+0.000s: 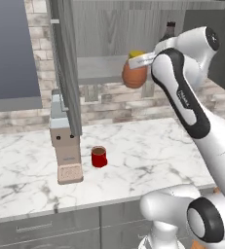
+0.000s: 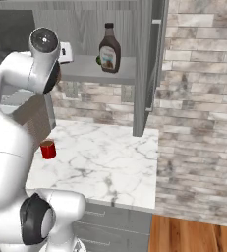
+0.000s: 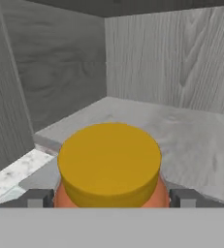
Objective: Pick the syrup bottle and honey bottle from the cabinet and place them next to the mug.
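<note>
The honey jar (image 1: 134, 74) is up off the shelf, hanging in the air just in front of the cabinet (image 1: 104, 29), and the pincer (image 3: 111, 197) has its two dark fingertips (image 3: 36, 197) standing wide on either side of the orange body, just under the yellow lid — a broad pinch on a fat round jar. The syrup bottle (image 2: 109, 48) stands upright on the shelf (image 2: 98, 69), untouched, with a small green fruit (image 2: 99, 61) just beside it.

Down on the marble surface (image 1: 143, 146) sits the red mug (image 1: 99, 157), well below and to the left of the jar in the left base view. The job now, as I read it, is carrying the jar down to that mug. Keep it level and keep the squeeze steady; a smooth rounded body like that could slip or twist if the wrist tips.

Watch the edges. The open cabinet door (image 1: 65, 63) hangs tall to the left of jar and mug, its lower end close to the surface, so pull clear of the shelf lip first, then come down beside the door rather than through it. A tan block-shaped appliance (image 1: 65, 151) stands near the mug's left — the open marble to the mug's right looks like the roomy landing spot.
</note>
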You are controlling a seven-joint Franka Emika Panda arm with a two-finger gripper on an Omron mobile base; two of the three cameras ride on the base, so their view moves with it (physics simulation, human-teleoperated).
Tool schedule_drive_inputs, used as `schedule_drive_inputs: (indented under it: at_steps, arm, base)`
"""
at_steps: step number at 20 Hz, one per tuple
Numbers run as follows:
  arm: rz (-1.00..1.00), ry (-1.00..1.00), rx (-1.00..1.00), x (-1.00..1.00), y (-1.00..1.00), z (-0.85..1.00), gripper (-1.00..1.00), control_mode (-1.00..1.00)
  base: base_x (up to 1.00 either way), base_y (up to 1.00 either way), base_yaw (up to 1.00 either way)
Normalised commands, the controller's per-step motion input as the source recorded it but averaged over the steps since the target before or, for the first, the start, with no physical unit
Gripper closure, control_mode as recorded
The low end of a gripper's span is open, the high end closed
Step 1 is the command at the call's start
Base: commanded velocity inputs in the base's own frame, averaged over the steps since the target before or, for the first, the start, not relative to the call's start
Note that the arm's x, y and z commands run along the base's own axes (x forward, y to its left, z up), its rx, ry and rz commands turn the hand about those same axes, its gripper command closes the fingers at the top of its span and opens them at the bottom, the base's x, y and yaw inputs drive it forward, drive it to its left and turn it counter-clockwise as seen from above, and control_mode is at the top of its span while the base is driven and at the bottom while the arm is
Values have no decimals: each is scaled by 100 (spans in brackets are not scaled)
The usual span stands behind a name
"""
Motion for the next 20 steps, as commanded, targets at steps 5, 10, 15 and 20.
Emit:
schedule_drive_inputs:
  at_steps: [5,10,15,20]
  arm:
    - [36,-5,0,-42,-9,-30,100,-100]
    - [27,-9,0,-25,0,-73,100,-100]
    - [21,-11,0,-16,0,-86,100,-100]
    - [15,-7,0,0,0,-86,100,-100]
  base:
    - [0,0,0]
    - [0,0,0]
    - [0,0,0]
    - [0,0,0]
